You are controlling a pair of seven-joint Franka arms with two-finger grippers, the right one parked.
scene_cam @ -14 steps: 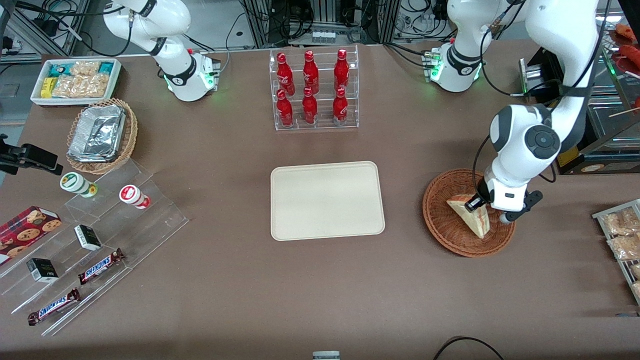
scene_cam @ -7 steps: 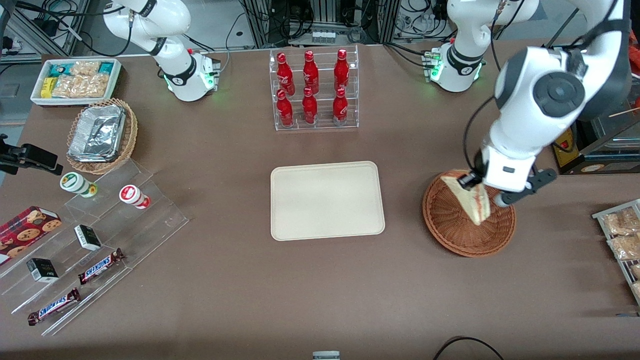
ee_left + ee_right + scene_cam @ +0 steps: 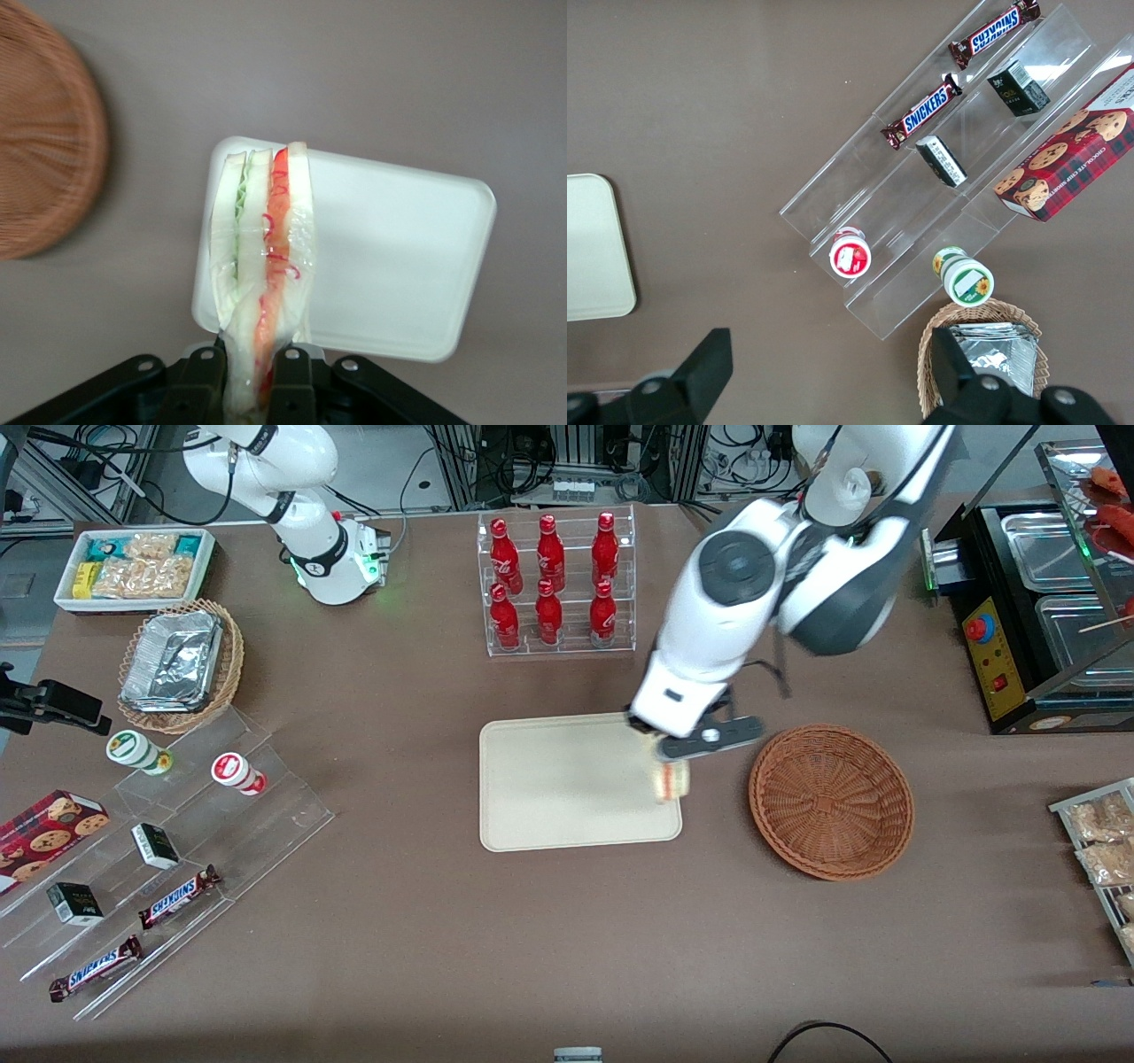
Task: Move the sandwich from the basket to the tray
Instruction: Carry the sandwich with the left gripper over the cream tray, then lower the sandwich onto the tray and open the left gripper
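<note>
Sandwich (image 3: pixel 671 781) held aloft by the gripper (image 3: pixel 678 755), which we see over the edge of the tray (image 3: pixel 567 797) nearest the basket (image 3: pixel 831 802). From the wrist camera we note the fingers (image 3: pixel 202 382) closed narrow on the wedge (image 3: pixel 264 266) at one end, one black pad on each flat bread face; the rest of the wedge sticks out clear of the pads. Edge-on we read pale bread, a green layer and a red layer under clear wrap.

Tray is cream-beige, flat on the brown tabletop (image 3: pixel 532 939), with nothing lying on it that we can see. In the wrist view the sandwich overlaps one end of the tray (image 3: pixel 399 266); we cannot tell how high above it the wedge hangs.

Basket sits on the tabletop just beside the tray, toward the working arm's end, apart from it by a strip of bare tabletop. No item shows in its woven bowl. Part of its rim (image 3: pixel 53 159) also shows in the wrist view, well clear of the sandwich.

Rack of red bottles (image 3: pixel 554 584) stands farther from the front camera than the tray.
</note>
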